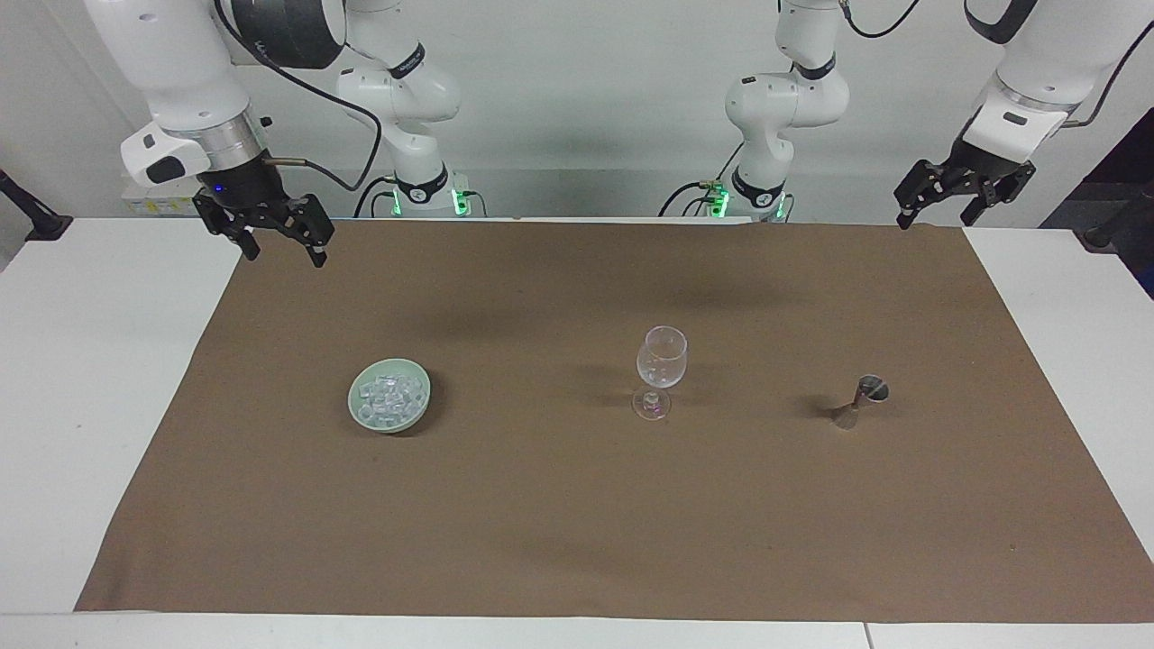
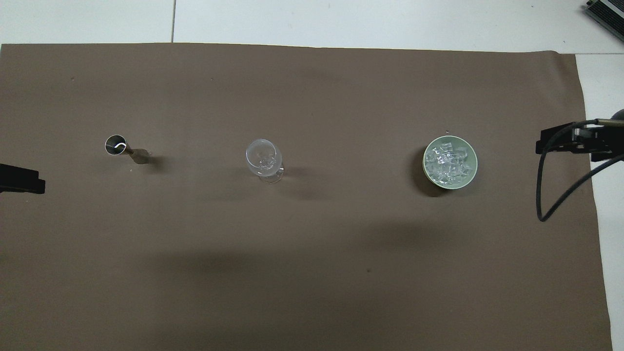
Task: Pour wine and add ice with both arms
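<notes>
The ice (image 1: pixel 389 394) is a heap of small clear cubes in a pale green bowl (image 1: pixel 353 402) toward the right arm's end of the brown mat; it also shows in the overhead view (image 2: pixel 448 161). A clear stemmed glass (image 1: pixel 662 359) stands upright and empty at the mat's middle. A small metal jigger (image 1: pixel 861 401) stands toward the left arm's end. My right gripper (image 1: pixel 281 248) is open and empty, up over the middle of the mat's right edge. My left gripper (image 1: pixel 935 216) is open and empty, up over the middle of the mat's left edge.
The brown mat (image 1: pixel 577 523) covers most of the white table (image 1: pixel 90 379). A black cable (image 2: pixel 546 195) hangs in a loop from the right wrist. Bowl, glass and jigger stand in one row, well apart.
</notes>
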`<action>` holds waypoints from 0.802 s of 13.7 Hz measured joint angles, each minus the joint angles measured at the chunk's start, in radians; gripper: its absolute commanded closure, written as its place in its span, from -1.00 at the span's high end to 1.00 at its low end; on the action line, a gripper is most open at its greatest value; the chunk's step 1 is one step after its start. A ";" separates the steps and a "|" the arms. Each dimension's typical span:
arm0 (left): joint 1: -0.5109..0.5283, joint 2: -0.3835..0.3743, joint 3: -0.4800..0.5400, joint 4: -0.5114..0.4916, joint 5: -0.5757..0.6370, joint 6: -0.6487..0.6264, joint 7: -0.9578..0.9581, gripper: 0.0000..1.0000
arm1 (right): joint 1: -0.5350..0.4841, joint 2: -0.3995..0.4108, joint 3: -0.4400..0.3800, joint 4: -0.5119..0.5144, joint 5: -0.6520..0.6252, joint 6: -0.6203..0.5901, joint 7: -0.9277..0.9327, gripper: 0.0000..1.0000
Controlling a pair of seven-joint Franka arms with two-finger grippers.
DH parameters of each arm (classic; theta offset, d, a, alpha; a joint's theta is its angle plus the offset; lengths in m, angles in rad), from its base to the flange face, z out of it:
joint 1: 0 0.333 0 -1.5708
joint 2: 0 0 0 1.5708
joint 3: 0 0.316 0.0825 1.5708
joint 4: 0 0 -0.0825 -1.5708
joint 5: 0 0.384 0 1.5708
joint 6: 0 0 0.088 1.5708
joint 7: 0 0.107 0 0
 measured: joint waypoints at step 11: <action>0.016 0.002 0.000 0.008 -0.027 0.115 0.098 1.00 | 0.000 0.000 0.000 0.000 0.000 0.000 0.000 1.00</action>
